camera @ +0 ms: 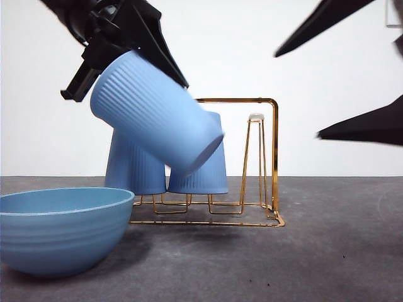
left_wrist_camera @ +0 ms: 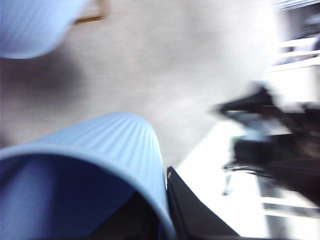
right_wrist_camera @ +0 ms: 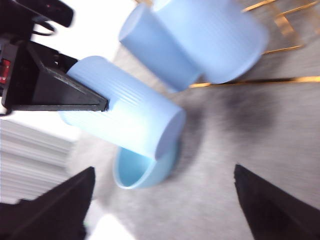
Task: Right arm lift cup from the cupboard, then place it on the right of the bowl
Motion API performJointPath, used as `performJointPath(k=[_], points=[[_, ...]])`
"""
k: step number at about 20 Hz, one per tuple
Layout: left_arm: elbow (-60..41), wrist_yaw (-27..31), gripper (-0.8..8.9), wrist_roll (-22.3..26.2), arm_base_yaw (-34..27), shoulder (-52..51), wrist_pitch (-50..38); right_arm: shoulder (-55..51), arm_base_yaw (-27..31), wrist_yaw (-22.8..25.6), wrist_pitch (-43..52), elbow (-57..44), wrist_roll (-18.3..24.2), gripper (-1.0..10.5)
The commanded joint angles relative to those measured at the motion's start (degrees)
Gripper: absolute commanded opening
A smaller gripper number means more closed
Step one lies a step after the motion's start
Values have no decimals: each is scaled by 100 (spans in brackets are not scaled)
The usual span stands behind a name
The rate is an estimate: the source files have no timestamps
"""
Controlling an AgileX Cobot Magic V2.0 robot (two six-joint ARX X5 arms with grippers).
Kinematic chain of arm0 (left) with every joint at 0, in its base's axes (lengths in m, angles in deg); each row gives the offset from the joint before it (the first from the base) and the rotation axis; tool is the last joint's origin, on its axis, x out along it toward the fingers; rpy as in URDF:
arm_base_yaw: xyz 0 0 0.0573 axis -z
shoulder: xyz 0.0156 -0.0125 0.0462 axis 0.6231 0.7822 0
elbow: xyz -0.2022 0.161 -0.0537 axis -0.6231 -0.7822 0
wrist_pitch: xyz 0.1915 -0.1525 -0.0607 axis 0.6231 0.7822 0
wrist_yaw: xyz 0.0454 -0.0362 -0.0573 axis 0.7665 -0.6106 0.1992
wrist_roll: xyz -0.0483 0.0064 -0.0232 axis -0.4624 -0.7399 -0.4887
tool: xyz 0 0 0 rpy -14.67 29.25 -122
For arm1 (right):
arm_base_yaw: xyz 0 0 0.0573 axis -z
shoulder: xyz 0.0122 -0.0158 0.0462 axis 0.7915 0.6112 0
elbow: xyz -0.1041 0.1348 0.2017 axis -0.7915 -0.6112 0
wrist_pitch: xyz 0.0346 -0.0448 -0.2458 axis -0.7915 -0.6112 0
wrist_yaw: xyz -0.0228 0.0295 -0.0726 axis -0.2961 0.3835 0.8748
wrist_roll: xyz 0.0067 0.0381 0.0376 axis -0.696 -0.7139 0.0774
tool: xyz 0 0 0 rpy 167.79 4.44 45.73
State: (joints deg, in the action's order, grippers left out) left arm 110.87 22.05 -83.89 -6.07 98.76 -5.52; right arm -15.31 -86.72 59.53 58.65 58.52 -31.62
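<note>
Oddly, in the front view it is my left tool (camera: 126,88) that is clenching the cup (camera: 157,119), high at the left. The cup is hanging tilted in the air, its mouth pointing down and to the right, in front of the two other cups (camera: 132,170) that are sitting upside down on the cupboard (camera: 274,157). The bowl (camera: 63,226) is resting on the worktop (camera: 315,251) at the lower left, below the lifted cup. My right tool (camera: 299,94) is showing at the right edge as two black wedges spread well apart, gripping nothing.

Through the left wrist view, blurred, the cup (left_wrist_camera: 100,145) is filling the near side, its rim pressing against one black jaw of my left tool (left_wrist_camera: 160,200).

Through the right wrist view, my right tool (right_wrist_camera: 164,170) is gaping wide and empty. Beyond it, the cup (right_wrist_camera: 125,120) is hanging over the bowl (right_wrist_camera: 135,177), clear of the cupboard (right_wrist_camera: 280,20).
</note>
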Motion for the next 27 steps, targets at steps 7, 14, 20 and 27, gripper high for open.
performJointPath(k=[7,14,20,27], points=[[1333,1582,9,723,1008,1276,905,-1370,-35,1331,-3709,1593,1733,412],[1711,3080,9,927,1790,2031,1200,-1814,-33,1873,-4937,2551,2758,412],[1711,3679,9,1128,2197,2166,1102,-1862,-33,2009,-5160,2608,2802,413],[1711,3679,72,1169,2269,2166,1049,-1862,-33,2006,-5160,2608,2800,412]])
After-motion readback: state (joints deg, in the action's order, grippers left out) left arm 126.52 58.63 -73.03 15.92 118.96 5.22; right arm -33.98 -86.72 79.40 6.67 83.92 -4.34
